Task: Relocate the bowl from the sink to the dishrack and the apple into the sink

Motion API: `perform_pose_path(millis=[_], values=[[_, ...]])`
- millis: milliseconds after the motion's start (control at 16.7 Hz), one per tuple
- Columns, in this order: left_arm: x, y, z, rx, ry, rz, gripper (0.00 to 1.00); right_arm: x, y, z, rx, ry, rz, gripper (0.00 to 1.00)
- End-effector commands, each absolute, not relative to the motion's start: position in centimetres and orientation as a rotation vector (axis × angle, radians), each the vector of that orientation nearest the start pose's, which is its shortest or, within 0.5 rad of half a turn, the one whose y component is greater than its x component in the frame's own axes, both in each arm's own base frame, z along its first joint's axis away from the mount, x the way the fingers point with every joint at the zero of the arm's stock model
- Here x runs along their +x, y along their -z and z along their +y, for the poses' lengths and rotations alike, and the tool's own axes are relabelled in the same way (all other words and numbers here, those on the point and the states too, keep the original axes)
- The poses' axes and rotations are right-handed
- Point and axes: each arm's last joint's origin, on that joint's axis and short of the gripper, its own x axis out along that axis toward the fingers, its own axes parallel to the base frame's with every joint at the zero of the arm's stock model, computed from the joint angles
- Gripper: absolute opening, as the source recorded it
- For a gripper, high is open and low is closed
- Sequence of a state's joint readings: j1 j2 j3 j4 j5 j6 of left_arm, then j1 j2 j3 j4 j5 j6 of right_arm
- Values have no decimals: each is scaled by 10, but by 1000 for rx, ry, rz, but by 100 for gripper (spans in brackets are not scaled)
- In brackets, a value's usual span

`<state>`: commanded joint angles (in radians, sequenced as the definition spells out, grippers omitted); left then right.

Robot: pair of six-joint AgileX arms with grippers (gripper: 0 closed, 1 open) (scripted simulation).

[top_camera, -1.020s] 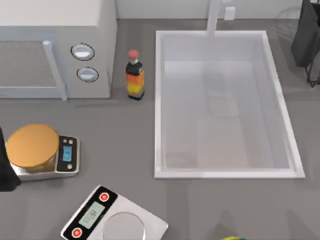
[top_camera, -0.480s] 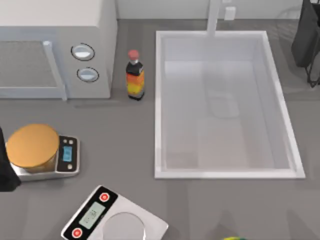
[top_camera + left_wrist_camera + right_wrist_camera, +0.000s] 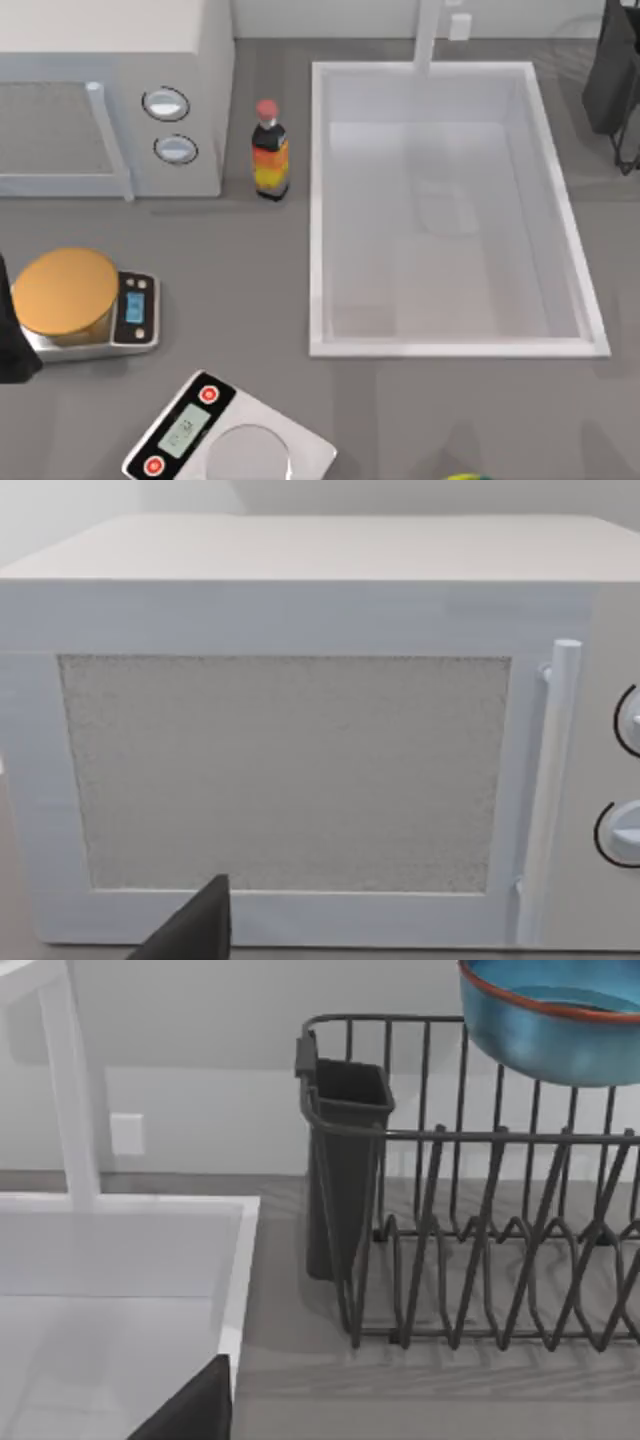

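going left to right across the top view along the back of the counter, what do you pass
microwave → bottle → sink → black object at the right edge

Even, soft, bright light in all 3 views, no hard glare. Large white rectangular sink [image 3: 320,200] looks washed out, floor hazy w/ faint grey patches. Small red-capped bottle w/ orange-yellow label [image 3: 270,152] drops a weak shadow on grey counter. Round glossy blue bowl [image 3: 560,1030] has mild sheen. Thin grey wire dishrack [image 3: 480,1250] lays soft striped shadows beneath. Slight softness throughout.
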<state>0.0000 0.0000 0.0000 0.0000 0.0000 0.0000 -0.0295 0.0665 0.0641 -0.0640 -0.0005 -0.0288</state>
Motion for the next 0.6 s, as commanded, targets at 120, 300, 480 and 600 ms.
perform_pose_path(millis=[120, 300, 480, 600], values=[[106, -160, -1, 0, 0, 0, 100, 108, -183, -8, -56, 57, 168, 100], [106, -160, -1, 0, 0, 0, 100, 120, -201, -15, -91, 94, 409, 100], [106, -160, -1, 0, 0, 0, 100, 145, -209, -26, -101, 107, 730, 100], [106, -160, -1, 0, 0, 0, 100, 165, -208, -36, -91, 99, 952, 100]])
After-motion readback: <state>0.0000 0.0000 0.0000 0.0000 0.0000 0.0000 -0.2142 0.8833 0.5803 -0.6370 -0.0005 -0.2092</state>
